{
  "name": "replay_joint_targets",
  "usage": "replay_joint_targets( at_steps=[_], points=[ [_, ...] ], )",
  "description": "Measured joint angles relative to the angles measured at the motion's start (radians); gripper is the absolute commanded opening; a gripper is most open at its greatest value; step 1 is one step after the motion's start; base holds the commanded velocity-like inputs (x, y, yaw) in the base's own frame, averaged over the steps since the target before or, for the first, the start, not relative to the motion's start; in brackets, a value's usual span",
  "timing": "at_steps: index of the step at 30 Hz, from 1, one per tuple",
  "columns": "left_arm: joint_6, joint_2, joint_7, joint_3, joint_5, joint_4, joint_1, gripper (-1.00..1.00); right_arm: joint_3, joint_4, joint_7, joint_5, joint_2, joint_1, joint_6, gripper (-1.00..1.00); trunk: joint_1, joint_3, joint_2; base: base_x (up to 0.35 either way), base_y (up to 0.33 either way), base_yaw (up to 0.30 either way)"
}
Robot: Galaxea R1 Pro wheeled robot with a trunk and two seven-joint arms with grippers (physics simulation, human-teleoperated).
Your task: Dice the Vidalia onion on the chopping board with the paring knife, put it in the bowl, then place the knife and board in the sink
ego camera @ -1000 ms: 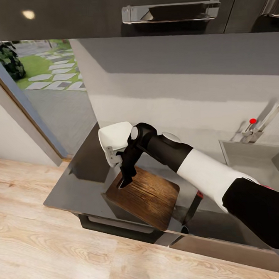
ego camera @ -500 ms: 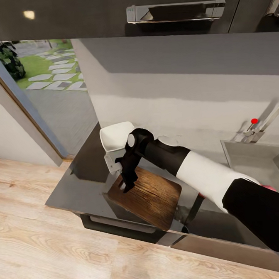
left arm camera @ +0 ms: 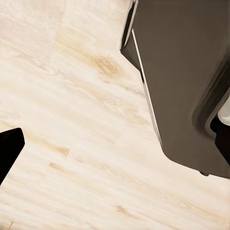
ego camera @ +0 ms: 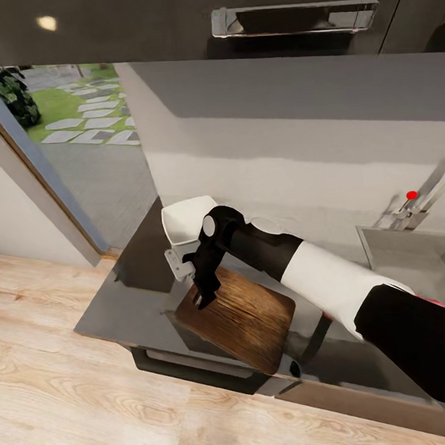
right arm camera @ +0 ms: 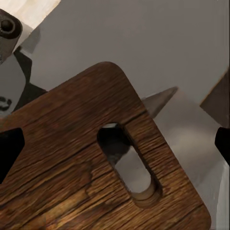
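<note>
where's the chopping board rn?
Head view: chopping board lies on the countertop by its front edge, under the right pincer, just before the bowl.

Pale wood floor (ego camera: 76, 405), white wall (ego camera: 297, 144), garden window (ego camera: 75, 113).

A dark wooden chopping board (ego camera: 242, 317) lies at the countertop's (ego camera: 121, 292) front edge. The right gripper (ego camera: 202, 297) points down over the board's far-left corner. A white bowl (ego camera: 186, 220) sits behind it. The sink's (ego camera: 410, 249) tap stands at the right.
</note>
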Motion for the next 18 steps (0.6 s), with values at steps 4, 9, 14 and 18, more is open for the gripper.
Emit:
replay_joint_targets(
  at_steps=[4,9,14,18],
  points=[
    [-0.001,0.000,0.000,-0.001,0.000,0.000,0.000,1.00,0.000,0.000,0.003,0.000,0.000,0.000,-0.002,1.00,0.000,0.000,0.000,0.191,0.205,0.000],
    [-0.001,0.000,0.000,-0.001,-0.001,0.000,0.000,1.00,0.000,0.000,0.004,0.000,0.000,0.000,-0.017,1.00,0.000,0.000,0.000,0.098,0.113,0.000],
    [-0.002,0.000,0.000,-0.001,-0.001,0.000,0.000,1.00,0.003,0.000,0.007,-0.001,0.000,0.000,-0.037,1.00,0.000,0.000,0.000,0.014,0.016,0.000],
    [-0.003,0.000,0.000,0.000,0.000,0.000,0.000,1.00,0.040,0.000,0.021,-0.001,0.000,0.000,-0.058,1.00,0.000,0.000,0.000,0.002,0.002,0.000]
  ],
)
